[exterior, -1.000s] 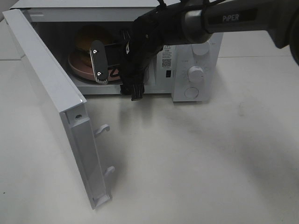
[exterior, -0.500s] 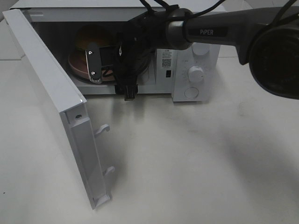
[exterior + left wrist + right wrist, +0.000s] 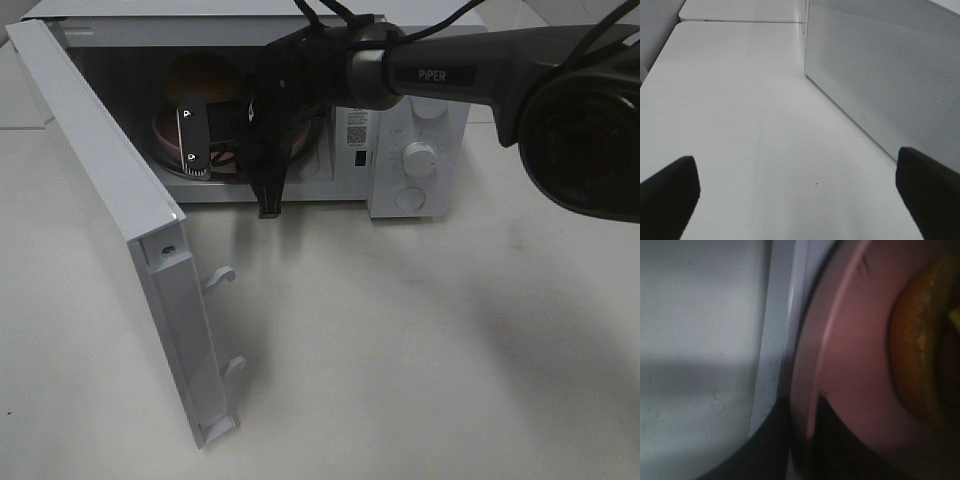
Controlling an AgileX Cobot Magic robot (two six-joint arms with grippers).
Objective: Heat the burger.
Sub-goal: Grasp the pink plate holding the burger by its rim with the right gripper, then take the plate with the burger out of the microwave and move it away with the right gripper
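The burger (image 3: 200, 75) with its golden-brown bun sits on a pink plate (image 3: 163, 135) inside the open microwave (image 3: 420, 150). My right gripper (image 3: 195, 140) reaches into the cavity at the plate's near rim. In the right wrist view the plate's rim (image 3: 855, 365) runs between the two dark fingers of the right gripper (image 3: 800, 407), and the burger (image 3: 925, 350) lies just beyond. My left gripper (image 3: 800, 200) hangs open over bare table beside the microwave's perforated wall (image 3: 880, 75), holding nothing.
The microwave door (image 3: 110, 200) swings wide toward the front left, its latch hooks (image 3: 220, 275) sticking out. Two dials (image 3: 420, 155) sit on the right-hand panel. The right arm (image 3: 450, 70) crosses in front of the microwave's top.
My right gripper has slid left and deeper into the cavity, and its fingers are spread about as wide as before. The left gripper has not moved.
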